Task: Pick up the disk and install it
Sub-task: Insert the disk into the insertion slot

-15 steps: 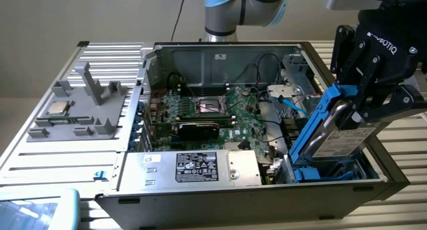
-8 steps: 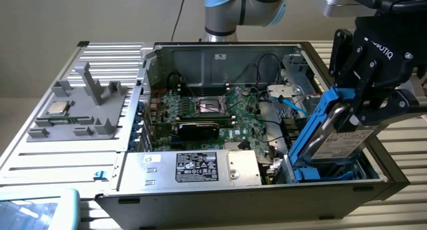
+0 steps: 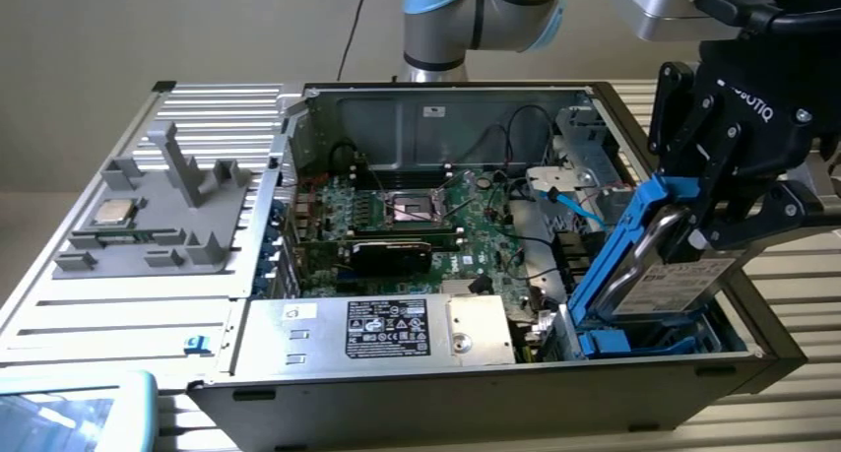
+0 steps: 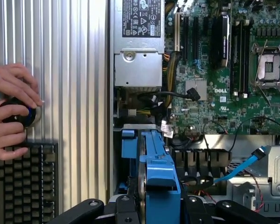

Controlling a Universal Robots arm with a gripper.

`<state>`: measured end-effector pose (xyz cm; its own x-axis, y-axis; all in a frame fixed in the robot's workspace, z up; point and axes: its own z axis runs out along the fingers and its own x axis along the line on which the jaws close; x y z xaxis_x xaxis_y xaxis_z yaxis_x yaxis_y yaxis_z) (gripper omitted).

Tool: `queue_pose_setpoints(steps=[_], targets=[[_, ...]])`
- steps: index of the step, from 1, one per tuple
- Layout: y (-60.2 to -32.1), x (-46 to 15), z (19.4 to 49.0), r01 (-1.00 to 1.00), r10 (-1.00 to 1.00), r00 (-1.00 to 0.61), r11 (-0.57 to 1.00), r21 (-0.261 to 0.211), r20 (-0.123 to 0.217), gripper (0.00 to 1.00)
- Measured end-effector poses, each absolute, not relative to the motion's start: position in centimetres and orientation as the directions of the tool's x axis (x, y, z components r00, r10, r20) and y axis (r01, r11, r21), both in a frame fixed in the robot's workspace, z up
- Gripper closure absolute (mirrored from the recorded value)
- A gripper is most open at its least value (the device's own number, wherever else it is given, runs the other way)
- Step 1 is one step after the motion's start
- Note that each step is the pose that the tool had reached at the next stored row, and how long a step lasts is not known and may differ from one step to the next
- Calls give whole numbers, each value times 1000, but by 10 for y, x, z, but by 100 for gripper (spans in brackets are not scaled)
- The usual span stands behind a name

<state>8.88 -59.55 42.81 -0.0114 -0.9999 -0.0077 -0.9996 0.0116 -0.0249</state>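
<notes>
Gripping: the disk [image 3: 677, 275] is clamped by the gripper [image 3: 703, 226], whose jaws stand partly apart across its blue frame.
Disk position: it is held tilted at the exterior view's right end of the case [image 3: 447, 107], its lower end down in the blue bay [image 3: 651, 342]. Whether it is seated cannot be told.
Disk face: in the exterior view the silver side and white label are presented, and the frame is seen along the edge toward the exterior view's left.
Disk edge: in the wrist view the disk [image 4: 156, 158] is seen edge-on, as a blue bar running out from the gripper [image 4: 157, 207] toward the PSU [image 4: 137, 46].
Case interior: the board [image 3: 434, 226], its socket [image 3: 418, 208] and a blue cable [image 3: 572, 201] are seen in both views.
Exterior view, added: the arm [image 3: 480, 14] is seen behind the case. A grey tray [image 3: 171, 191] is set on a ribbed panel [image 3: 79, 304] to the exterior view's left, and a chip [image 3: 112, 213] is laid on it.
Wrist view, added: a person's hands [image 4: 14, 88] are closed round a black knob [image 4: 28, 115] beside a keyboard [image 4: 28, 182], on the ribbed table [image 4: 79, 93] outside the case.
</notes>
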Motion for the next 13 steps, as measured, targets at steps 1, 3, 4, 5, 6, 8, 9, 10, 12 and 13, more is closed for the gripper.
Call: queue_pose_setpoints(steps=[1, 3, 4, 5, 6, 8, 9, 10, 12, 13], targets=[[-596, 89, 428, -1000, -1000, -11, 12, -25, -8, 62], [-596, 89, 426, -1000, -1000, -11, 11, -25, -8, 62], [-596, 89, 426, -1000, -1000, -11, 11, -25, -8, 62], [-596, 89, 425, -1000, -1000, -11, 11, -25, -8, 62], [-596, 89, 425, -1000, -1000, -11, 11, -25, -8, 62], [-596, 89, 424, -1000, -1000, -11, 11, -25, -8, 62], [-596, 89, 423, -1000, -1000, -11, 11, -25, -8, 62], [-596, 89, 423, -1000, -1000, -11, 11, -25, -8, 62], [-596, 89, 423, -1000, -1000, -11, 11, -25, -7, 62], [-596, 89, 423, -1000, -1000, -11, 11, -25, -8, 62]])
